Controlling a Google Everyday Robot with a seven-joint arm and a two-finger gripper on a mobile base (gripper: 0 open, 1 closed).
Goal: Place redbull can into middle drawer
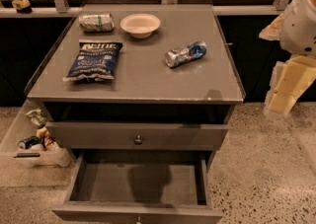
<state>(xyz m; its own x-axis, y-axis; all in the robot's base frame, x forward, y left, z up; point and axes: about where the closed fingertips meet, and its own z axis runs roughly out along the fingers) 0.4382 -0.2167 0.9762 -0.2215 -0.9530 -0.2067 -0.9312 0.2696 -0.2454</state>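
Observation:
The redbull can (185,54), silver and blue, lies on its side on the grey cabinet top (148,77), right of centre. The middle drawer (140,184) is pulled open at the bottom of the view; its plain grey floor is bare and its knob shows at the bottom edge. The like grey drawer above it (138,136) is closed. My gripper (282,92) hangs at the right edge of the view, beside the cabinet's right side and clear of the top, well to the right of the can.
A silver can with green stripes (96,21) lies at the back left, next to a white bowl (140,24). A dark blue chips bag (94,60) lies on the left. A low bin with snacks (34,141) stands left of the cabinet. A railing runs behind it.

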